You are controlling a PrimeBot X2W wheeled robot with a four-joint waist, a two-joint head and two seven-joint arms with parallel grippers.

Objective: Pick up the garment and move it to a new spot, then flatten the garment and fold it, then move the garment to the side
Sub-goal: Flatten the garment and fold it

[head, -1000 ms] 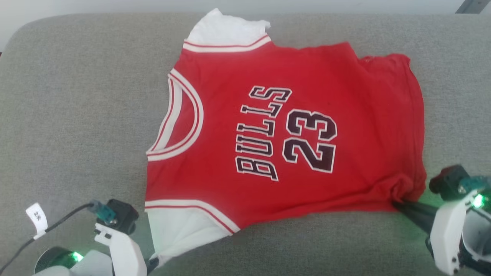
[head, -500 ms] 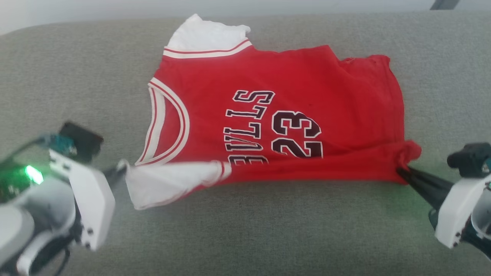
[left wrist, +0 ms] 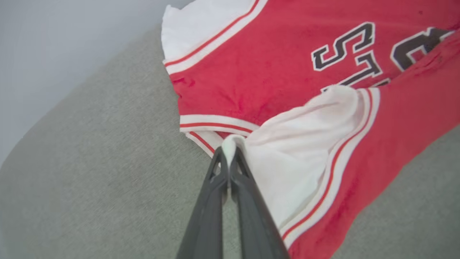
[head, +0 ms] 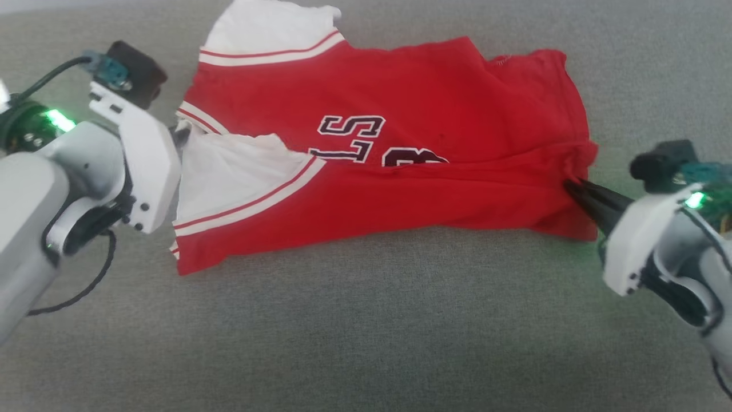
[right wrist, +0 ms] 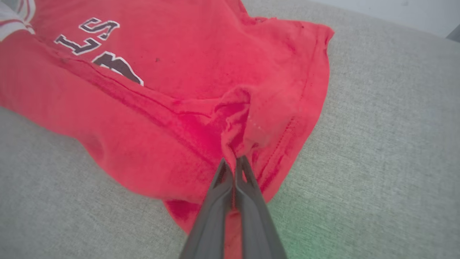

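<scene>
Lifted from where it lay flat a second ago, the near edge of the small red jersey-style T-shirt with white short sleeves [head: 434, 91] now rides over the shirt's own front. It hides much of the dark, white-outlined lettering [head: 350, 130] that was then fully readable. The head camera has also tilted, so part of the shift is the view's own.

The left gripper [left wrist: 228, 153], its two long dark fingers pressed together, pinches the tip of the near white sleeve [head: 229, 171]. It has carried the sleeve up from the head view's lower corner to beside the striped collar [left wrist: 212, 122]. The right gripper [right wrist: 233, 162], likewise clamped tight, bites a bunched fold of red cloth at the hem corner [head: 577, 157] on the opposite end. Holding both ends of the same long edge keeps the cloth stretched between the arms, so it turns over as one straight flap rather than sagging in the middle.

The garment rests on a grey woven upholstered surface [head: 366, 320], its far half flat and the far sleeve [head: 269, 26] spread toward the top of the head view. By the look of it, the lengthwise fold is under way and not yet laid down. The raised flap needs setting onto the far half, edges matched, before both grips let go. The move to the side remains to be done.
</scene>
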